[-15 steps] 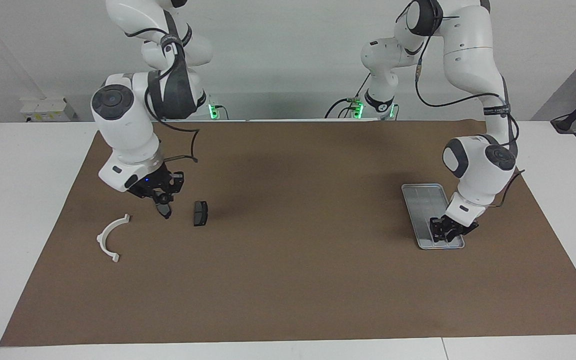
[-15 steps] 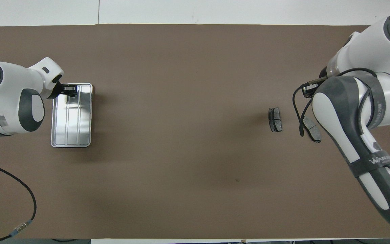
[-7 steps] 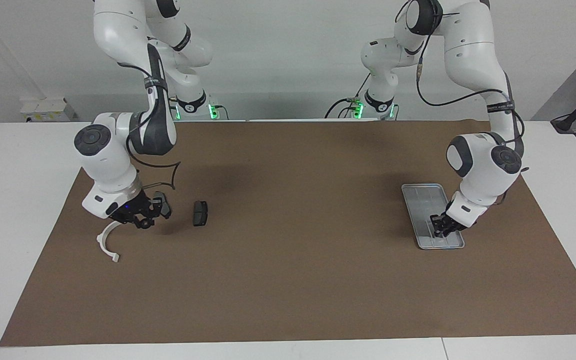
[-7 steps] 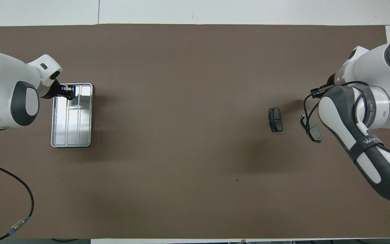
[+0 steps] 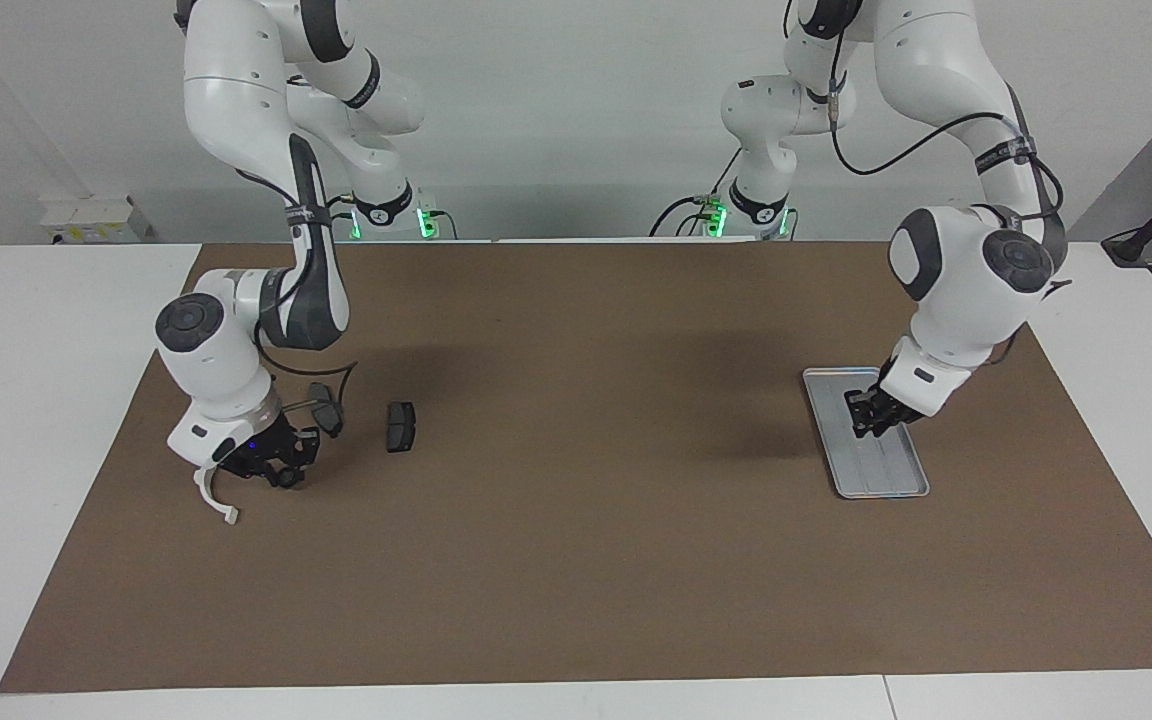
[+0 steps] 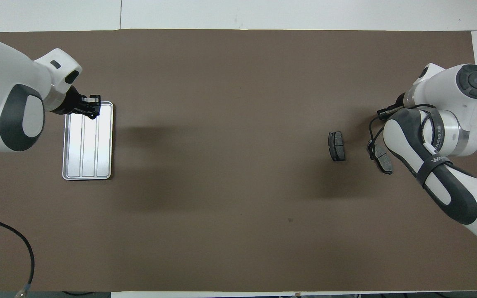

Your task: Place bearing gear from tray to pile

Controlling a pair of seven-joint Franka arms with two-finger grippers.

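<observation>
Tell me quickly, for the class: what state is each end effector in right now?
Left end effector: closed, over the tray; any load cannot be told.
Right end effector: cannot be told; low beside the white arc.

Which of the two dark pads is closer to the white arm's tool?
The brake pad right beside the right tool is closer. The other brake pad lies alone, more toward the table's middle, with bare mat around it.
</observation>
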